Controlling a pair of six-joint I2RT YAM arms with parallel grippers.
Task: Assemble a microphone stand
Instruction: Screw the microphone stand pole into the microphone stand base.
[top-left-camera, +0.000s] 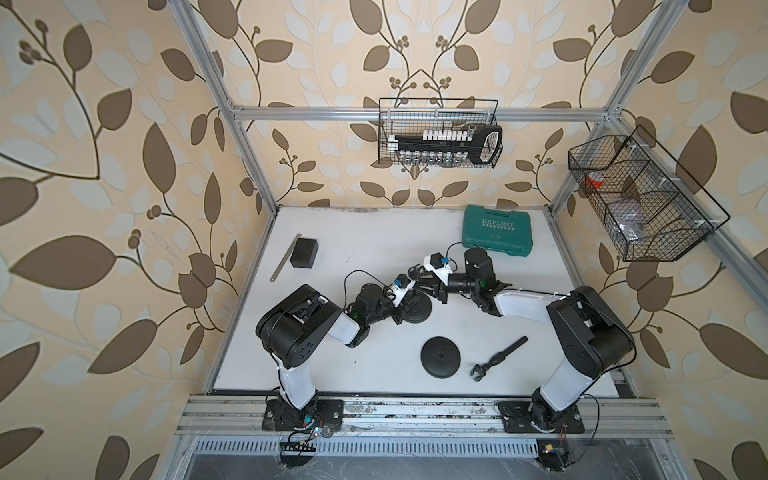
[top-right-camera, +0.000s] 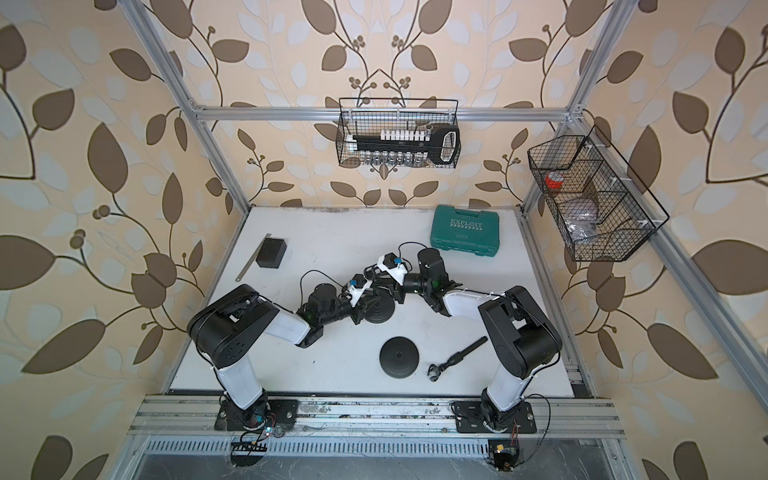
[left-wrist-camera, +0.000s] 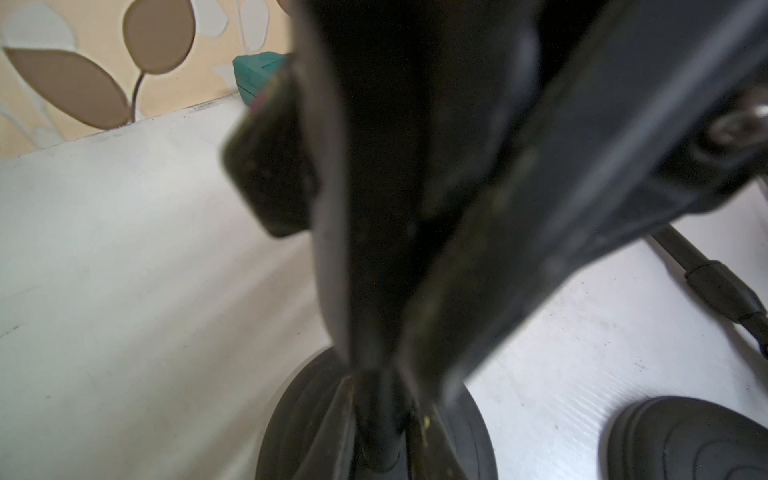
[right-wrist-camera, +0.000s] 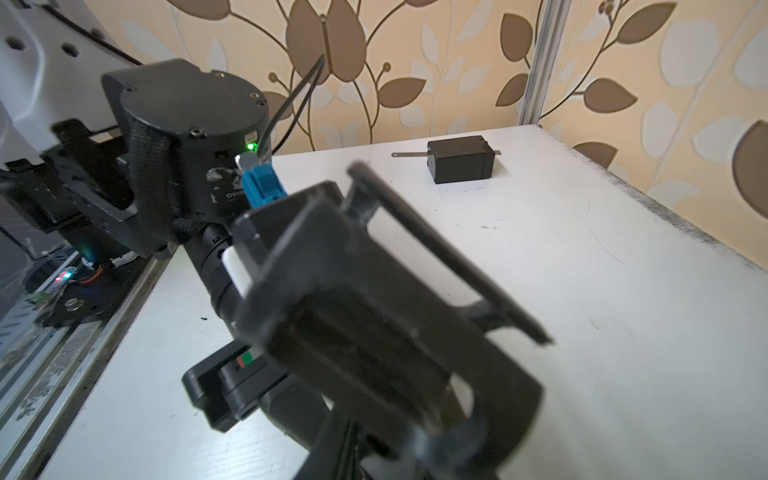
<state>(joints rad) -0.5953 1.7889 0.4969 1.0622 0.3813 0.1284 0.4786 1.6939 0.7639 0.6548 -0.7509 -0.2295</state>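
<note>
At mid-surface I am seemingly seating the pole (left-wrist-camera: 379, 417) in the round base (left-wrist-camera: 286, 432); left gripper (left-wrist-camera: 382, 386) jaws are clamping its foot, right gripper (top-left-camera: 430, 289) jaws I cannot tell. Next: a straight twist, probably.

a robot test cell dressed up as a room at home.
leaf-print wallpaper (top-left-camera: 104, 166) covered the walls, but it sat behind a bare aluminium frame (top-left-camera: 332, 113) that boxed in the white desk (top-left-camera: 374, 249). a left arm (top-left-camera: 299, 328) and a right arm (top-left-camera: 590, 328) were bolted to a metal rail (top-left-camera: 415, 409) along the desk's front edge. a wire basket (top-left-camera: 415, 120) with a socket rack (top-left-camera: 444, 143) hung from the frame, a side basket (top-left-camera: 665, 232) hung nearby, and a teal case (top-left-camera: 497, 229) marked "exploit" lay at the back.
</note>
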